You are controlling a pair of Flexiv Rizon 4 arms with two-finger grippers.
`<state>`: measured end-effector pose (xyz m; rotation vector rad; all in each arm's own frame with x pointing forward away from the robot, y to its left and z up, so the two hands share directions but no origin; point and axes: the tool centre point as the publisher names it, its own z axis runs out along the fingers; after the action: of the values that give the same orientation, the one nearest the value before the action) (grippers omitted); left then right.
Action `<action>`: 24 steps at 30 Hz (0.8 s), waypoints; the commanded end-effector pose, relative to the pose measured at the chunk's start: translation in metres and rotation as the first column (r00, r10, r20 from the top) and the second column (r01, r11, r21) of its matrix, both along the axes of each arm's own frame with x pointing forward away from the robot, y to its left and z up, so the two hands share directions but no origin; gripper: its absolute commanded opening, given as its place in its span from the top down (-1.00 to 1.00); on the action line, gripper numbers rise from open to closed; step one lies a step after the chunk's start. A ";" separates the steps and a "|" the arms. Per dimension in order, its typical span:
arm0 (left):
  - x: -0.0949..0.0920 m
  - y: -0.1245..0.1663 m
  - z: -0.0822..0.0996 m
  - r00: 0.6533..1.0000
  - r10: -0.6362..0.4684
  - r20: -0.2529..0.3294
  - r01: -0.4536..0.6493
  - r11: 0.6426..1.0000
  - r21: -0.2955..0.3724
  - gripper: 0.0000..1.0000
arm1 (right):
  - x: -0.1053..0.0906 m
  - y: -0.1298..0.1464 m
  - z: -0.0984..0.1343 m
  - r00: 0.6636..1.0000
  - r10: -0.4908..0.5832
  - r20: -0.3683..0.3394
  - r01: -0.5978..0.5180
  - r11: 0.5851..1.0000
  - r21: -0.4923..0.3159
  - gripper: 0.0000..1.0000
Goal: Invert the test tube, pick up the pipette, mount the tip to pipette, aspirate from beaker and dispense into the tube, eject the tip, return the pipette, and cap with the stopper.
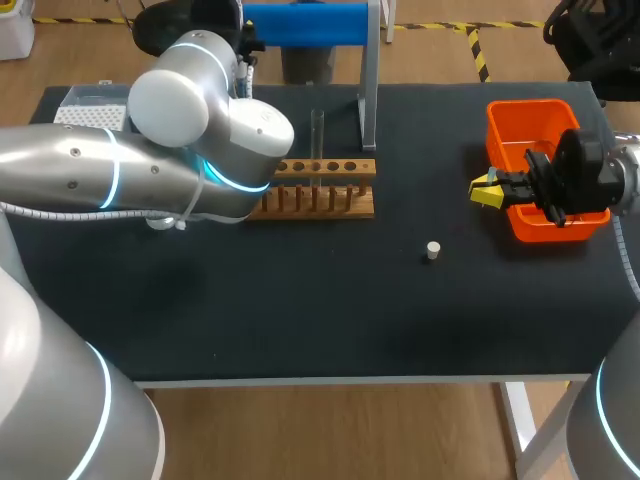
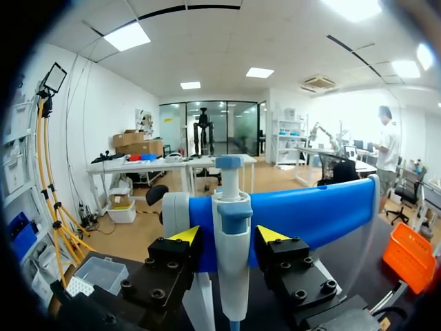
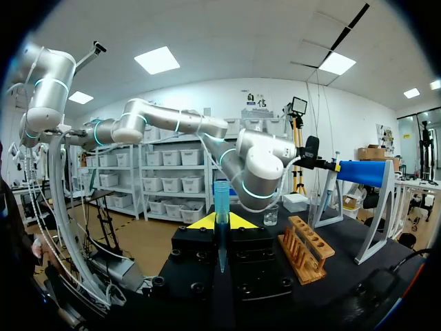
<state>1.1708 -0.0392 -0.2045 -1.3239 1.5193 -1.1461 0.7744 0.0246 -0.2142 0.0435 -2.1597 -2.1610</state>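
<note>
I'm seeing the pipette (image 2: pixel 233 276) hanging upright on the blue stand (image 2: pixel 317 214) at the back of the counter (image 1: pixel 300 300). The left pincer (image 2: pixel 227 235) is straddling it, one yellow tip on each side. There's a sliver of stand showing between one finger and the pipette body, so I'm reading it as spread, not clamped.

The right pincer (image 3: pixel 220 222) is gripping a bluish pipette tip (image 3: pixel 220 207), wide end up, with its yellow tips pressed together on it.

The test tube (image 1: pixel 317 135) is standing upright in the wooden rack (image 1: pixel 330 168), just in front of the stand. The beaker (image 3: pixel 270 215) is sitting beyond the rack, near my left arm (image 1: pixel 200 120). The stopper (image 1: pixel 432 250) is lying alone on the dark counter, between the rack and the orange bin (image 1: pixel 520 115). The tip box (image 1: pixel 85 108) is sitting at the far left corner.

The left arm is coming in from the left and folding back toward the stand, covering the rack's left end. The right arm (image 1: pixel 600 170) is coming in level over the orange bin, with its pincer poking out just past the bin's inner wall, pointing at the rack.
</note>
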 end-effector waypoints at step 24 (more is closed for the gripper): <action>0.004 0.000 0.003 1.000 0.013 0.004 -0.013 1.000 0.010 1.00 | -0.001 0.000 0.001 1.000 -0.001 0.001 0.001 1.000 -0.002 1.00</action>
<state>1.1728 -0.0375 -0.2032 -1.3194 1.5128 -1.1367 0.7744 0.0246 -0.2142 0.0435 -2.1596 -2.1610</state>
